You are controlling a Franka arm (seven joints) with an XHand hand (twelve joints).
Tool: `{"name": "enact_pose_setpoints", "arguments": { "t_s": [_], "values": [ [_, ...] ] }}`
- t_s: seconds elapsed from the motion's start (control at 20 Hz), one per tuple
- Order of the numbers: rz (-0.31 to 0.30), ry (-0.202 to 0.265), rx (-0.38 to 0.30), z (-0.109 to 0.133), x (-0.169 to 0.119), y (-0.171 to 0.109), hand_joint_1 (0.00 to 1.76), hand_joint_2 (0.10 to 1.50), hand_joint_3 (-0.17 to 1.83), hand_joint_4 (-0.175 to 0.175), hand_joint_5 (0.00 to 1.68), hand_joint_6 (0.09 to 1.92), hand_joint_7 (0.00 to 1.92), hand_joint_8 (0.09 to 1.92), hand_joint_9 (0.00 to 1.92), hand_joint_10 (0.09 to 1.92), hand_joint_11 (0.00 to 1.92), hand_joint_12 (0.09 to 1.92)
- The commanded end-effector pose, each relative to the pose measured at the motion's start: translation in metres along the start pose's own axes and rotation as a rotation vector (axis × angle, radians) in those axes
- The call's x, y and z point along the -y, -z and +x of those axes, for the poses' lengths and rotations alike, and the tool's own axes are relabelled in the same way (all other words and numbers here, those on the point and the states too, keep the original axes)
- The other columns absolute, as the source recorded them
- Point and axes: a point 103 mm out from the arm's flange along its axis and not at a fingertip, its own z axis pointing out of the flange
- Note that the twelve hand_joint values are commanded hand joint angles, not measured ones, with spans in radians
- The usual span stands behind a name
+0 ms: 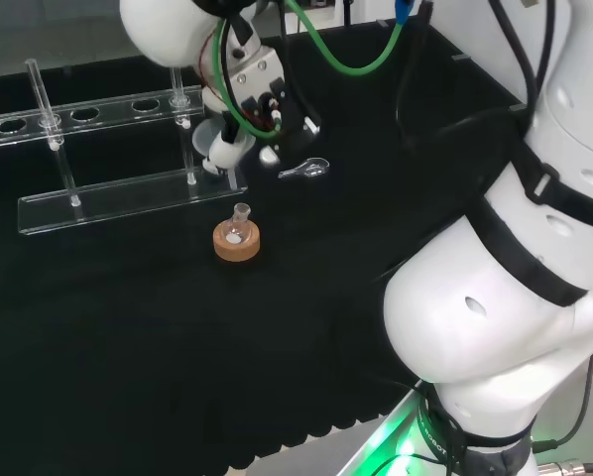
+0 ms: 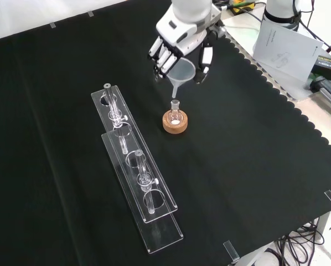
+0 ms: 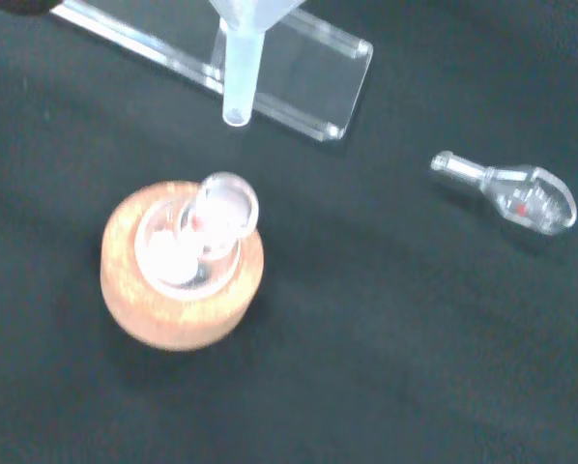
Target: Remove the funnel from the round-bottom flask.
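Observation:
A small clear round-bottom flask [image 2: 175, 112] stands upright in a cork ring [image 2: 175, 124] near the middle of the cloth. The translucent funnel [image 2: 182, 72] hangs above it, its stem tip lifted out of the flask's neck with a small gap between them. The hand [image 2: 179, 37] is shut on the funnel's cone, fingers on one side and thumb on the other. In the head view the hand [image 1: 252, 84] holds the funnel [image 1: 215, 141] above and behind the flask [image 1: 239, 224]. The wrist view shows the funnel's stem [image 3: 239, 77] clear of the flask's mouth [image 3: 221, 205] and the cork ring [image 3: 178, 285].
A clear test-tube rack [image 2: 135, 166] with two tubes lies left of the flask in the front view, and behind it in the head view [image 1: 98, 159]. Another small glass flask [image 1: 306, 171] lies on the cloth beside the hand, also in the wrist view [image 3: 511, 191].

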Motion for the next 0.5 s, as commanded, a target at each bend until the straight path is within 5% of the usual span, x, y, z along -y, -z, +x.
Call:
{"name": "enact_pose_setpoints", "arguments": {
  "t_s": [0.05,0.5],
  "values": [
    [-0.070,0.003,-0.032,-0.002,0.018,0.049,0.73,0.81,0.46,-0.015,0.72,0.16,0.76,0.70,1.11,0.52,0.57,1.26],
    [-0.111,-0.044,-0.072,-0.036,0.007,0.086,0.72,0.81,0.46,-0.016,0.72,0.17,0.76,0.70,1.10,0.51,0.57,1.25]
  ]
}}
